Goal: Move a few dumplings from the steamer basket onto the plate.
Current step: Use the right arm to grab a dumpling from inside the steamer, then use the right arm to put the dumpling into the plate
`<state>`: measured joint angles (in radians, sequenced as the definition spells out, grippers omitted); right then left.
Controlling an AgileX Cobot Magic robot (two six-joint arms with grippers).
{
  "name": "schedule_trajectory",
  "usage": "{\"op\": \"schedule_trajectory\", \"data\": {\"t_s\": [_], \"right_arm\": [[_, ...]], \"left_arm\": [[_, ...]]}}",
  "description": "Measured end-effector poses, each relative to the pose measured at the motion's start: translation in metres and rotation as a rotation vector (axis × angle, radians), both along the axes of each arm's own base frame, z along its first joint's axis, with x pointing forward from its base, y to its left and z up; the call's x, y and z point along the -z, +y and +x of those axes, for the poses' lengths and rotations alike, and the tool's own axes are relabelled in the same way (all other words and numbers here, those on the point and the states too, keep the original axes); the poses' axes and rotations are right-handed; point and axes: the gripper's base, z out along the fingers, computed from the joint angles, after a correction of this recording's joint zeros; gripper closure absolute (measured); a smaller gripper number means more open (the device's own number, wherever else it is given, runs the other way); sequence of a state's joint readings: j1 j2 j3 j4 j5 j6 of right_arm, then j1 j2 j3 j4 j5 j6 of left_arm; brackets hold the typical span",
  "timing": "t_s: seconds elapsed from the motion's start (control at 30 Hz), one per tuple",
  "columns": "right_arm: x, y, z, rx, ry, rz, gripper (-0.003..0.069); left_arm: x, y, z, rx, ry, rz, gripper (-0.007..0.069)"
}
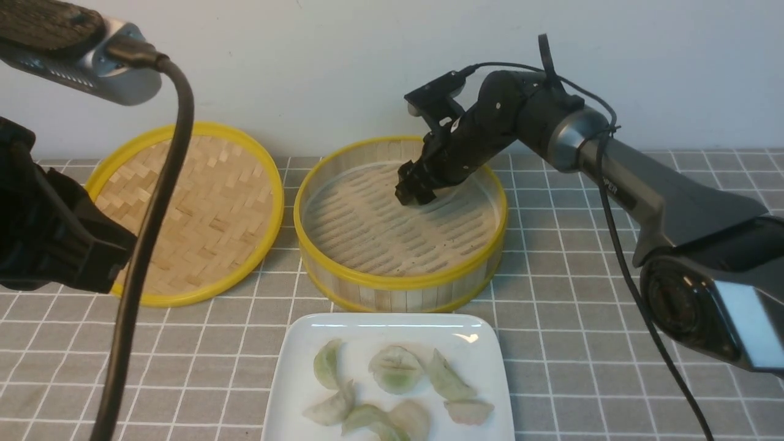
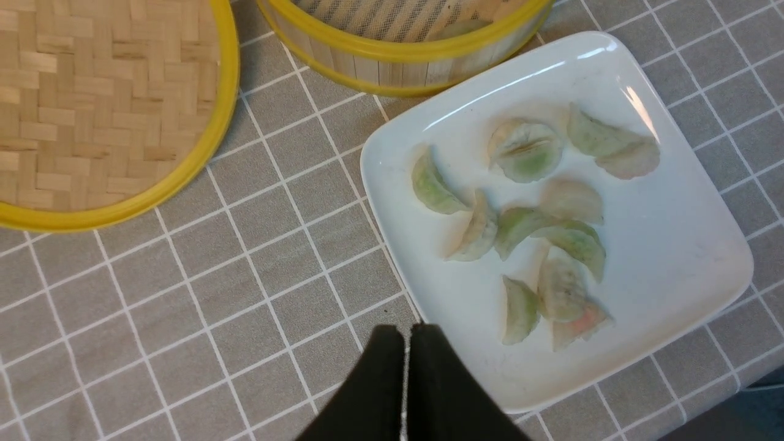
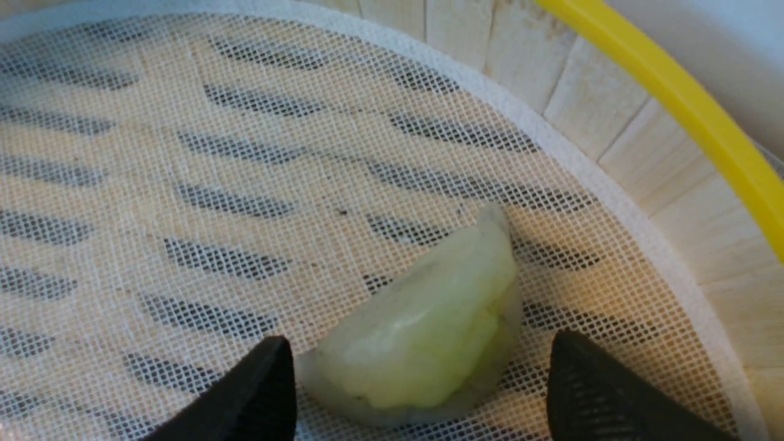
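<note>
Inside the basket [image 1: 401,285], close to its far wall, one dumpling [image 3: 422,331] lies on the mesh liner [image 3: 184,184], and your right gripper [image 1: 415,195] is spread astride it, gripping nothing yet. Centre the fingers [image 3: 257,392] on its plump middle and close softly, since the skin looks tender and may cling to the mesh. Then lift straight up over the rim. The plate [image 1: 392,327], just in front of the basket, holds several dumplings [image 2: 527,150] already. Your left gripper [image 2: 407,343] is pressed together, empty.

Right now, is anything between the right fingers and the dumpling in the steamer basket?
Nothing visible. The right fingers are open on either side of the dumpling, which lies on the liner near the steamer basket wall. On the way to the plate, only the basket rim needs clearing.
</note>
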<state>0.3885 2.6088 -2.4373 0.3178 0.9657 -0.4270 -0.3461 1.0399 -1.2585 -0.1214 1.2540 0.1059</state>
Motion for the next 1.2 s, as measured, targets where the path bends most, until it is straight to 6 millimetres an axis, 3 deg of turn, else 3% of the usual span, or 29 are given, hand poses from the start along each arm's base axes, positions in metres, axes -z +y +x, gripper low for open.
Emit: {"op": "schedule_trajectory", "data": {"t_s": [0.07,0.13,0.17,0.4,0.6,1.0,1.2], "right_arm": [[0.000,0.000,0.000,-0.002,0.000,0.001,0.0243],[0.000,0.001,-0.001,-0.013,0.012,0.008,0.0356],[0.000,0.001,-0.002,-0.016,0.017,0.009,0.0362],[-0.002,0.001,-0.004,0.011,0.058,0.023,0.0358],[-0.029,-0.004,-0.023,-0.008,0.194,-0.004,0.0358],[-0.067,-0.011,-0.033,0.066,0.193,0.000,0.0358],[-0.097,-0.020,-0.067,0.074,0.234,-0.017,0.0358]], "left_arm": [[0.000,0.000,0.000,0.000,0.000,0.000,0.0629],[0.000,0.000,0.000,0.000,0.000,0.000,0.0629],[0.000,0.000,0.000,0.000,0.000,0.000,0.0629],[0.000,0.000,0.000,0.000,0.000,0.000,0.0629],[0.000,0.000,0.000,-0.001,0.002,-0.004,0.0629],[0.000,0.000,0.000,-0.020,0.010,-0.017,0.0629],[0.000,0.000,0.000,-0.021,0.010,-0.017,0.0629]]}}
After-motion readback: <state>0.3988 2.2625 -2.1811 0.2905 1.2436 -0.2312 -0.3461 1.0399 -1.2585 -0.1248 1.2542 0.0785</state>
